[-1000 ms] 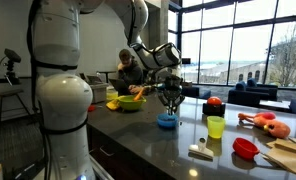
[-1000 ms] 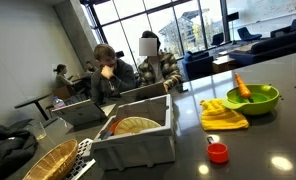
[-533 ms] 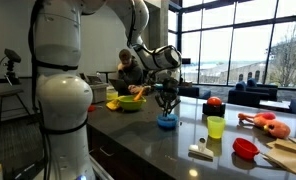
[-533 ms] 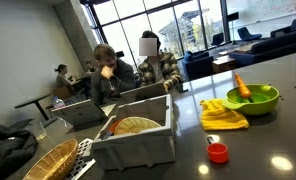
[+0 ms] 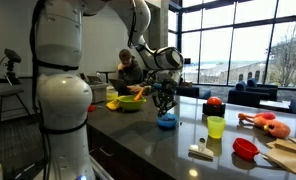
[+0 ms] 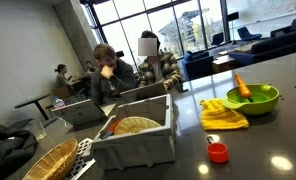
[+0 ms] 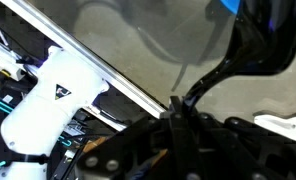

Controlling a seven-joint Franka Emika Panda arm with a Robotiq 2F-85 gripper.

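In an exterior view my gripper (image 5: pixel 165 103) hangs from the white arm (image 5: pixel 60 90) over the dark counter (image 5: pixel 148 140). It is shut, with a black spoon-like utensil held between its fingers. It hovers just above and slightly left of a small blue bowl (image 5: pixel 167 121). A green bowl (image 5: pixel 130 102) with an orange item stands further left. In the wrist view the black fingers hold the utensil, over the grey counter (image 7: pixel 138 40), and a blue edge of the bowl (image 7: pixel 229 4) shows at the top right.
A yellow-green cup (image 5: pixel 216 127), red bowl (image 5: pixel 246 148), red ball (image 5: pixel 214 101), orange toy (image 5: pixel 266 122), white brush (image 5: pixel 200 152) and wooden board (image 5: pixel 288 155) stand right of the gripper. Also on the counter are a green bowl (image 6: pixel 254 98), yellow cloth (image 6: pixel 223 116), red cup (image 6: pixel 218 152), grey rack (image 6: pixel 138 138) and wicker basket (image 6: pixel 46 162). People sit behind.
The gripper has drifted a little to the left above the blue bowl, still shut. Nothing else has moved.
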